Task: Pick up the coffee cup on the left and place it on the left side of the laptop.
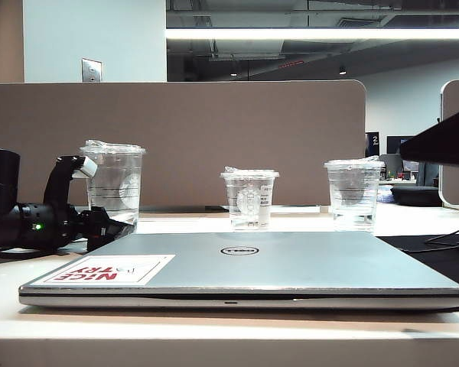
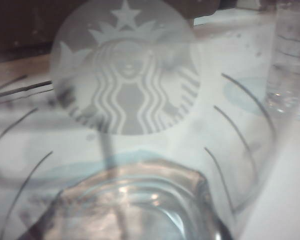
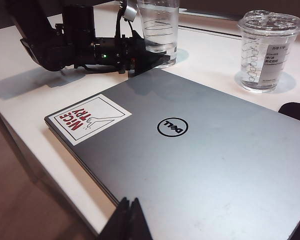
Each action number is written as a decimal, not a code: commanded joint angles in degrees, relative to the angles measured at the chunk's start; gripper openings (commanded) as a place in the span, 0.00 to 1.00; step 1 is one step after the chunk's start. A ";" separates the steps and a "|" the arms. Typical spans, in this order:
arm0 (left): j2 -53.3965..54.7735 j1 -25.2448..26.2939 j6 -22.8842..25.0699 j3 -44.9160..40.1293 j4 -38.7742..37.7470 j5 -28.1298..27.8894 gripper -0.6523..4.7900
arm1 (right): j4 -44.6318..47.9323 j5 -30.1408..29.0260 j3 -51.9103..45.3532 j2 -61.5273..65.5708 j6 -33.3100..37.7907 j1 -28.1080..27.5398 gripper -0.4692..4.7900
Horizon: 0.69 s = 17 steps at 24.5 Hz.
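Three clear plastic cups stood in a row behind one closed laptop (image 1: 245,264) on the white table (image 1: 214,336). Tallest of them, the coffee cup (image 1: 112,183) stood at the left end of the row, just past the laptop's far left corner. It was upright, its long axis vertical, its crinkled film top facing up and its narrower base on the table. The small cup (image 1: 249,197) stood in the middle and the lidded medium cup (image 1: 354,191) on the right, both upright as well, well apart from each other.

One laptop lay flat, lid shut, with its round logo in the centre and a single white sticker (image 1: 111,270) with red letters near its front left corner.

Low beside the coffee cup, the left gripper (image 3: 152,56) reached in at the cup's base from the left. Its jaws stood spread on either side of the base; whether the fingers pressed the wall could not be told. From its wrist camera the cup's wall filled most of the frame, its round logo (image 2: 125,67) in the upper middle.

Hovering near the laptop's front edge, the right gripper (image 3: 130,220) had its two dark fingers drawn together, holding nothing.
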 commanded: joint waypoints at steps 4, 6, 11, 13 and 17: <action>1.53 0.02 -0.04 -0.81 -5.60 -0.66 0.68 | 0.98 0.07 -0.24 -0.09 -0.02 0.02 0.08; 1.53 0.02 -0.07 -0.83 -4.74 -0.66 0.68 | 0.98 0.07 -0.24 -0.09 0.00 0.02 0.08; 1.36 0.02 -4.17 -2.03 2.51 -1.03 0.69 | 0.98 0.07 -0.24 -0.09 -0.02 0.00 0.08; 1.20 0.04 -5.22 -3.89 7.61 -2.49 0.69 | 0.98 0.07 -0.24 -0.07 -0.02 0.00 0.08; 0.74 0.44 -6.51 -8.94 15.02 -2.62 0.69 | 0.98 0.07 -0.24 -0.09 -0.02 0.00 0.08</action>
